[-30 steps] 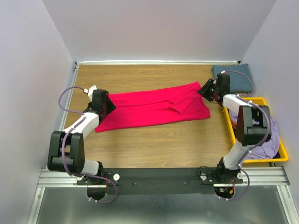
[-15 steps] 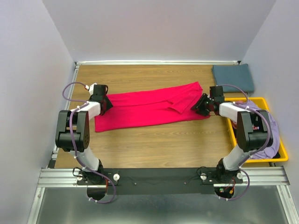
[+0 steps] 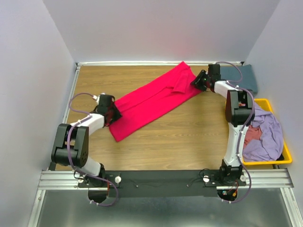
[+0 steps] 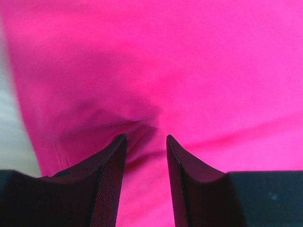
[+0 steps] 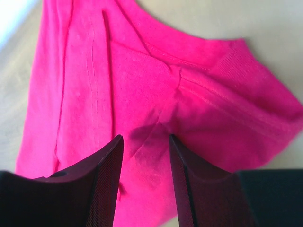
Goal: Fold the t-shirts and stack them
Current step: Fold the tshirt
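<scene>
The table (image 3: 189, 142) lies open nearside of the crimson shirt (image 3: 151, 101); the yellow bin (image 3: 270, 162) crowds its right edge.

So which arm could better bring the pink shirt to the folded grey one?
The right, probably: the right fingers are apart over the crimson shirt just beside the folded blue-grey shirt; the left fingers are apart over its opposite end.

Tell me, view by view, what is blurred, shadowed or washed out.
Top view: evenly lit and sharp, the shirt casting hardly any shadow on the table. Left wrist view: soft all over, the table strip at the left edge smeared, a dark shadow on the cloth by the fingers. Right wrist view: the shirt's stitching is crisp, the top left corner washed out white.
</scene>
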You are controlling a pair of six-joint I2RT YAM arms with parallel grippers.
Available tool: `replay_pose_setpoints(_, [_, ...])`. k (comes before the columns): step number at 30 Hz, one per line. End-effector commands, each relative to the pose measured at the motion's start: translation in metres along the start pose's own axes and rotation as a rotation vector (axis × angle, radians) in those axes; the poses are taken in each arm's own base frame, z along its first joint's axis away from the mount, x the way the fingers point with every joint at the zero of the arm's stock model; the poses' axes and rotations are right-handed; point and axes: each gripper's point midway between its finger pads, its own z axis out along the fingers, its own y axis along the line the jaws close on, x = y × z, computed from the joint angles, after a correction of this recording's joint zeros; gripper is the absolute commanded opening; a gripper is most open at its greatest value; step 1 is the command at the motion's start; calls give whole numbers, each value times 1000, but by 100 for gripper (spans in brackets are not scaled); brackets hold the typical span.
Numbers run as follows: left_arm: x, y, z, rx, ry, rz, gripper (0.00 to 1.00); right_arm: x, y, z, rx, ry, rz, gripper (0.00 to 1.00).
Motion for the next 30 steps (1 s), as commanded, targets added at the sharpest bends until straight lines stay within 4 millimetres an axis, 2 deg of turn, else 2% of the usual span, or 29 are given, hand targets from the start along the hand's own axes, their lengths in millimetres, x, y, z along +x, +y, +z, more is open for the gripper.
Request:
replay_pose_setpoints(1, [116,-9,-21,46,341,1,49,0,-16,37,26,44,-67,52])
replay_pose_setpoints(2, [139,-20,-30,78,390,42,49,-17,-3,40,-3,11,-90,52])
replay_pose_setpoints(5, [166,-33,-45,130,449,66,54,-28,6,45,-34,-3,-131,54])
replay_pose_setpoints(6, [170,-40,-53,163,449,87,57,-38,14,42,-50,-24,-150,54])
replay_pose_setpoints(8, [170,-51,-63,198,446,96,61,-44,20,35,-59,-40,-178,56])
replay_pose_setpoints(9, [171,-58,-70,222,446,109,66,-47,25,29,-65,-49,-188,56])
replay_pose_setpoints(11, [157,-73,-85,266,396,111,71,-47,37,13,-75,-61,-211,57])
replay_pose_setpoints(15, [106,-79,-99,208,206,132,76,-18,62,-19,-100,-35,-255,57])
replay_pose_setpoints(16, [91,-71,-97,159,138,172,76,-5,77,-28,-118,-23,-274,57])
replay_pose_setpoints(17, [72,-73,-96,146,93,167,76,12,80,-43,-117,-4,-270,57])
replay_pose_setpoints(18, [66,-66,-89,122,82,219,75,30,95,-52,-134,10,-287,57])
replay_pose_setpoints(19, [55,-66,-84,116,62,226,74,47,97,-57,-135,33,-288,55])
replay_pose_setpoints(20, [41,-57,-76,86,47,222,72,64,100,-70,-143,57,-275,52])
replay_pose_setpoints(21, [34,-50,-70,67,46,229,69,80,104,-74,-151,85,-272,49])
replay_pose_setpoints(22, [32,-46,-59,51,58,244,63,109,118,-80,-186,137,-291,45])
replay_pose_setpoints(23, [21,-42,-53,38,40,283,61,125,125,-85,-202,164,-300,41])
replay_pose_setpoints(24, [25,-35,-43,15,68,301,56,160,130,-90,-203,217,-314,40])
replay_pose_setpoints(26, [26,-36,-36,31,92,343,55,196,130,-94,-188,283,-284,38])
replay_pose_setpoints(27, [31,-34,-33,36,114,352,55,207,136,-96,-197,305,-272,38])
replay_pose_setpoints(28, [42,-36,-30,65,160,352,52,235,135,-99,-195,364,-277,37])
replay_pose_setpoints(30, [59,-32,-28,86,218,344,51,254,132,-100,-174,386,-280,37])
